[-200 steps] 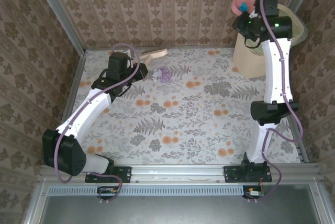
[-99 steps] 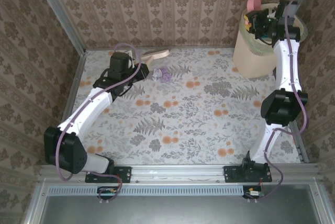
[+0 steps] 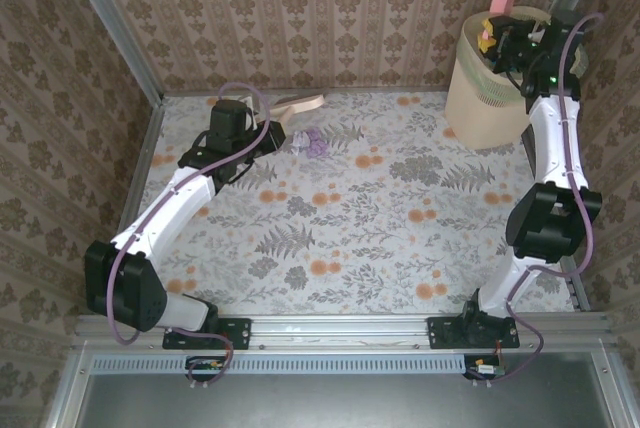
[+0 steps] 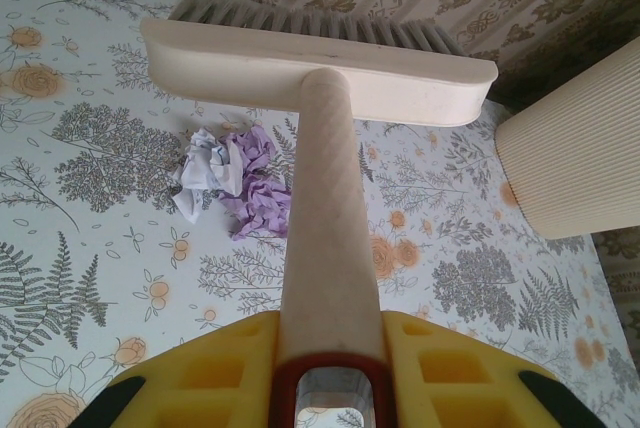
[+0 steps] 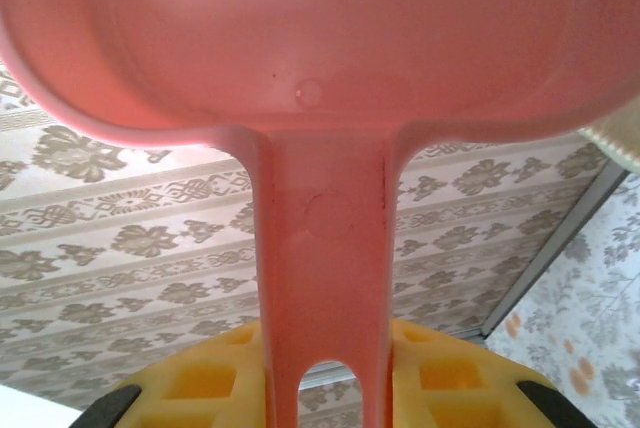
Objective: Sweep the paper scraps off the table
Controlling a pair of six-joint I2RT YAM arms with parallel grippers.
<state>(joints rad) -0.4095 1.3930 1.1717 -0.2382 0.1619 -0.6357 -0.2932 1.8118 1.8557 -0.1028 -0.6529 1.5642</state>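
Paper scraps (image 4: 232, 180) beside brush (image 4: 318, 73), unswept; L gripper (image 4: 328, 348) clamped on brush, R gripper (image 5: 325, 348) gripping dustpan (image 5: 320, 38) over bin (image 3: 485, 103), prob. emptying. Nxt: lower pan.

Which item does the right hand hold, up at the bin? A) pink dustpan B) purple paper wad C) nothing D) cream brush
A: the right hand is shut on the handle of a pink dustpan at the beige bin; the cream brush sits in the left hand.

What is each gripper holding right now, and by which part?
The left gripper holds the brush by the near end of its handle; the right gripper holds the pink dustpan by its handle.
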